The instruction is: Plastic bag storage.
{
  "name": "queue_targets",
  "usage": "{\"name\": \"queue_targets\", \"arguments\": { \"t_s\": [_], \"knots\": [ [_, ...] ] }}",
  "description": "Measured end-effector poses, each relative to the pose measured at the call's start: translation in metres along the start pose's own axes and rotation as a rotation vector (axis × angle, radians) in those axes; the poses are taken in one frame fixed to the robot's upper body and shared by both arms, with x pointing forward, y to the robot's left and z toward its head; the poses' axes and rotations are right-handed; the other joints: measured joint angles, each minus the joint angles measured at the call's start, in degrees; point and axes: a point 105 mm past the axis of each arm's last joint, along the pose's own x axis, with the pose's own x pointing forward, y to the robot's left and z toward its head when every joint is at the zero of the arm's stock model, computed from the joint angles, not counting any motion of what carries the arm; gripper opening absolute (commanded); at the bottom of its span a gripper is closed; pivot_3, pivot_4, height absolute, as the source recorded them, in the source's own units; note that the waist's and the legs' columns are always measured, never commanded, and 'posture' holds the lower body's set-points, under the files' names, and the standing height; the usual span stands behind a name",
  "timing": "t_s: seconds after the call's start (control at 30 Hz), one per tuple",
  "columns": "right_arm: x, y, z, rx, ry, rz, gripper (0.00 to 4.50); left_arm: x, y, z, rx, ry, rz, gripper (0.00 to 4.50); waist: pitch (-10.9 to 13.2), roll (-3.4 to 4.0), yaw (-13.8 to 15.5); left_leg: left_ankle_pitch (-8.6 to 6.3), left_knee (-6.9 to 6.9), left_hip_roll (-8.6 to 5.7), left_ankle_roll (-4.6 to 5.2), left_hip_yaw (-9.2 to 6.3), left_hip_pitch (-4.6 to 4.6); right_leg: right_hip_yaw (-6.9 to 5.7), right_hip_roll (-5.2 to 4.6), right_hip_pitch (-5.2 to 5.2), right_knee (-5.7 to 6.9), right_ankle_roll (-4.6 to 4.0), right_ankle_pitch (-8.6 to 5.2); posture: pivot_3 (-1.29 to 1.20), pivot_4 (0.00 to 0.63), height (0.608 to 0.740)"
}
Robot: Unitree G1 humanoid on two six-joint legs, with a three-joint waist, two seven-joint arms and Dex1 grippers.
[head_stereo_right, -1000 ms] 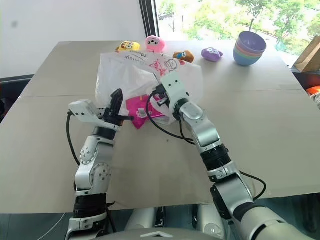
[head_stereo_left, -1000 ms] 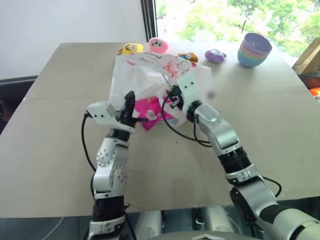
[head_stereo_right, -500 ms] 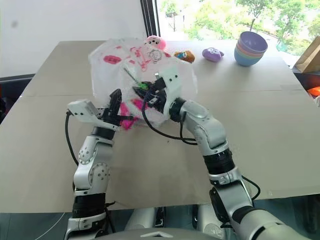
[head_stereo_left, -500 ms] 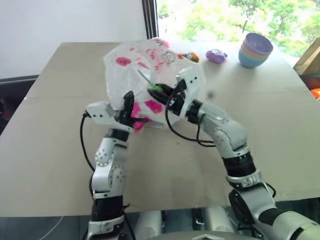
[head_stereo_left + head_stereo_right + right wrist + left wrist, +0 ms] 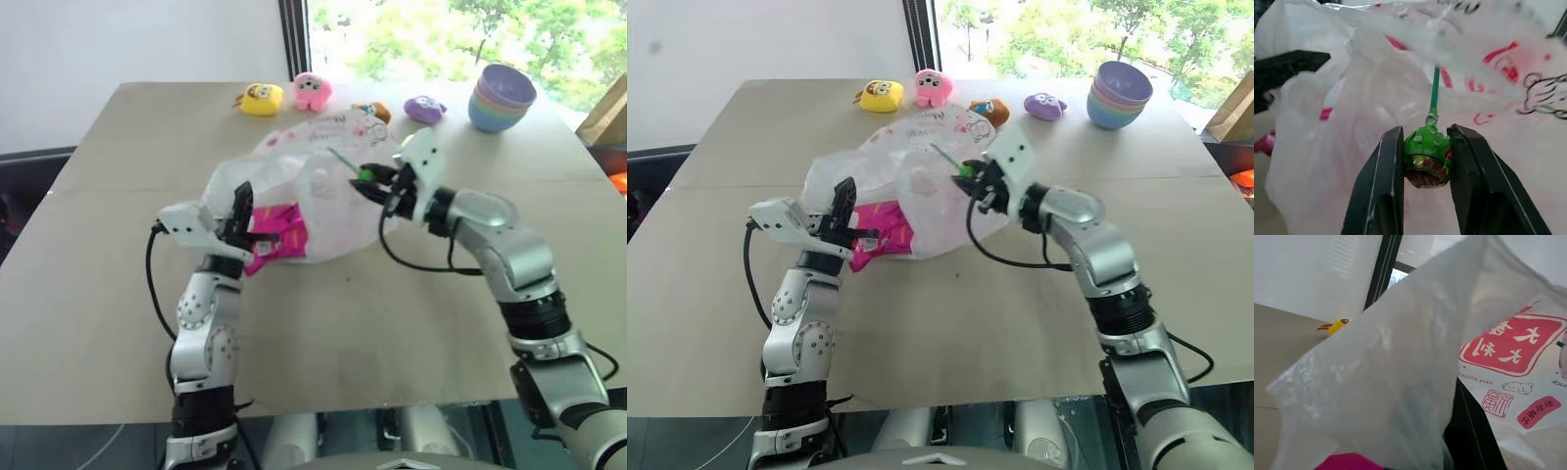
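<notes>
Bag: we see the plastic bag point(image 5: 313, 201) slumped near the middle of the desk point(image 5: 118, 323), crumpled and half puffed, with a pink snack packet point(image 5: 274, 235) lying at its near left side.
Left hand: our left hand point(image 5: 241, 211) is clenched on a fold of the bag at its left side; the film drapes over the fingers in the left wrist view.
Right hand: our right hand point(image 5: 1422, 161) grips a green lollipop point(image 5: 1426, 156) by its wrapped head, stick pointing toward the bag; it sits at the bag's right side, just off the film.
Far edge: four small plush toys point(image 5: 260, 98) line the far edge, and stacked bowls point(image 5: 502, 96) stand toward the far right corner.
Step in hand: we judge this to be the loading stage, one hand holding the bag while the other brings a sweet to it.
Next move: we would need to find the bag's mouth, which we cannot make out clearly, steer the lollipop inside, then let go without the stick snagging the thin film.
</notes>
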Motion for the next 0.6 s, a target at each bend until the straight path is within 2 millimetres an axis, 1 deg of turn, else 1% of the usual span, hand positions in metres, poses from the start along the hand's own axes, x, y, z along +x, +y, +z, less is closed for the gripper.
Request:
{"name": "queue_targets", "arguments": {
  "t_s": [0.03, 0.1, 0.2, 0.27, 0.3, 0.37, 0.4, 0.47, 0.53, 0.6],
  "knots": [
    [-0.005, -0.005, 0.003, -0.025, -0.007, -0.012, 0.77, 0.0, 0.0, 0.0, -0.002, 0.0, 0.001, 0.0, 0.0, 0.0, -0.1, 0.0, 0.0, 0.01, 0.0, 0.02, 0.0, 0.01, 0.01, 0.0, -0.01, 0.0, 0.0, 0.0, 0.15, 0.74],
    [-0.013, -0.014, 0.012, 0.013, -0.063, -0.032, 0.77, 0.001, -0.001, -0.001, -0.005, 0.0, -0.001, 0.0, 0.0, 0.0, -0.3, 0.0, 0.0, 0.03, 0.0, 0.04, 0.03, 0.05, 0.01, 0.01, 0.0, 0.0, 0.0, 0.0, 0.15, 0.74],
    [-0.018, -0.011, 0.027, 0.078, -0.141, -0.003, 0.77, 0.003, -0.003, -0.005, -0.011, 0.012, -0.011, 0.0, 0.0, 0.0, -0.3, 0.0, 0.01, 0.03, 0.01, 0.03, 0.03, 0.03, 0.0, 0.01, 0.02, 0.0, 0.0, 0.0, 0.15, 0.74],
    [-0.018, 0.001, 0.037, 0.137, -0.179, 0.07, 0.77, 0.005, -0.006, -0.007, -0.013, 0.016, -0.025, 0.0, 0.0, 0.0, -0.2, 0.0, 0.01, 0.03, 0.01, 0.02, 0.02, 0.03, 0.0, 0.01, 0.02, 0.0, 0.0, 0.0, 0.15, 0.74],
    [-0.018, 0.012, 0.044, 0.183, -0.197, 0.129, 0.77, 0.008, -0.008, -0.007, -0.018, 0.015, -0.034, 0.0, 0.0, 0.0, -0.2, -0.01, 0.01, 0.03, 0.01, 0.02, 0.02, 0.03, -0.01, 0.01, 0.02, 0.0, 0.0, 0.0, 0.15, 0.74],
    [-0.018, 0.022, 0.051, 0.211, -0.216, 0.181, 0.77, 0.009, -0.009, -0.007, -0.018, 0.012, -0.039, 0.0, 0.0, 0.0, -0.1, -0.01, 0.02, 0.03, 0.01, 0.02, 0.01, 0.03, -0.01, 0.01, 0.02, 0.0, 0.0, 0.0, 0.15, 0.74],
    [-0.018, 0.033, 0.058, 0.253, -0.235, 0.241, 0.77, 0.012, -0.009, -0.007, -0.02, 0.011, -0.041, 0.0, 0.0, 0.0, -0.1, -0.01, 0.02, 0.02, 0.01, 0.01, 0.01, 0.03, -0.01, 0.02, 0.02, 0.0, 0.0, 0.0, 0.15, 0.74],
    [-0.019, 0.042, 0.063, 0.283, -0.247, 0.292, 0.77, 0.012, -0.01, -0.008, -0.021, 0.013, -0.046, 0.0, 0.0, 0.0, -0.1, -0.01, 0.02, 0.02, 0.02, 0.01, 0.01, 0.03, -0.02, 0.02, 0.02, 0.0, 0.0, 0.0, 0.15, 0.74],
    [-0.024, 0.053, 0.065, 0.324, -0.23, 0.381, 0.77, 0.015, -0.011, -0.008, -0.021, 0.011, -0.056, 0.0, 0.0, 0.0, 0.1, -0.04, 0.03, 0.01, 0.07, -0.02, 0.0, 0.01, -0.02, 0.03, 0.01, 0.0, 0.0, 0.0, 0.15, 0.74],
    [-0.033, 0.062, 0.065, 0.322, -0.19, 0.465, 0.77, 0.018, -0.013, -0.004, -0.02, -0.003, -0.065, 0.0, 0.0, -0.01, 0.5, -0.11, 0.04, 0.0, 0.19, -0.03, -0.01, -0.02, -0.04, 0.03, -0.01, 0.0, 0.0, 0.0, 0.15, 0.74]
  ]
}}
